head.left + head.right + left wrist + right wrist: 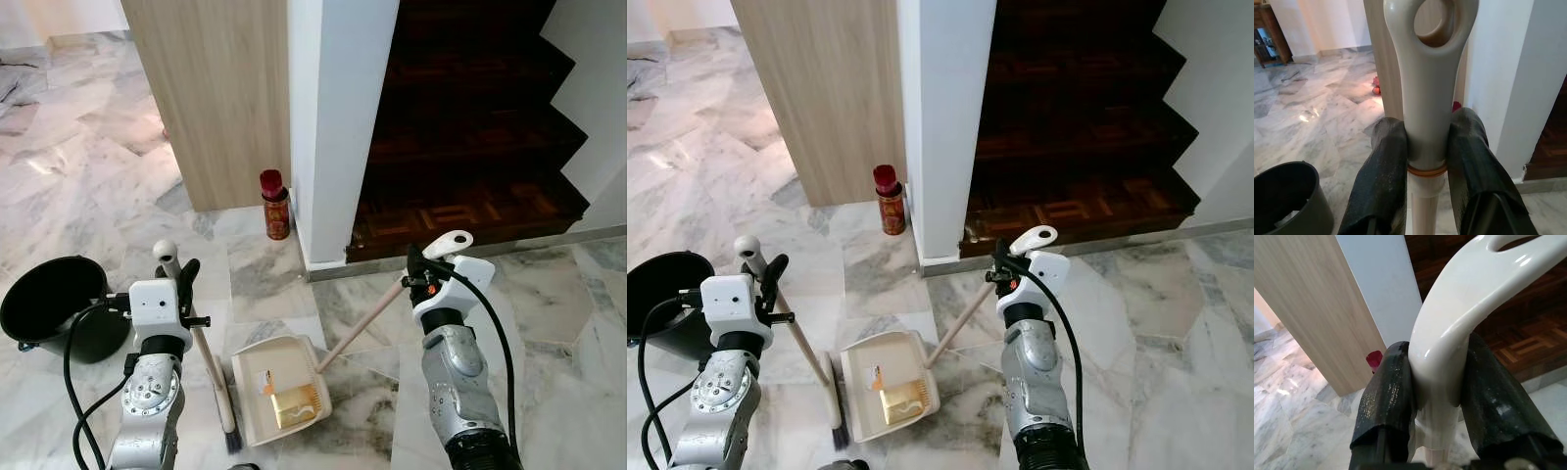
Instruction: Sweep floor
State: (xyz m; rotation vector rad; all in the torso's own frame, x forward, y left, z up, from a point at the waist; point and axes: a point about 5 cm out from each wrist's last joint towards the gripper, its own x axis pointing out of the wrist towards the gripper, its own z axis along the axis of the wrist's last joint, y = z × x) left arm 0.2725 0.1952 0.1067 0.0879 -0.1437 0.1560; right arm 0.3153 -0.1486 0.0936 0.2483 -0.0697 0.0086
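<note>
Broom [201, 343] handle gripped in your left hand [1425, 161], dustpan [279, 387] handle clamped in your right hand [1437, 391]; gold scrap [294, 403] sits in the pan, black bucket [49, 308] far left.

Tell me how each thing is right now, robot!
Left pincer: shut on the broom handle.
Right pincer: shut on the dustpan handle.
Broom: tilted, bristles on the floor beside the dustpan.
Dustpan: flat on the floor, with a yellow scrap inside.
Bucket: upright, open on top.
Red can: upright by the wall, cap on.
</note>
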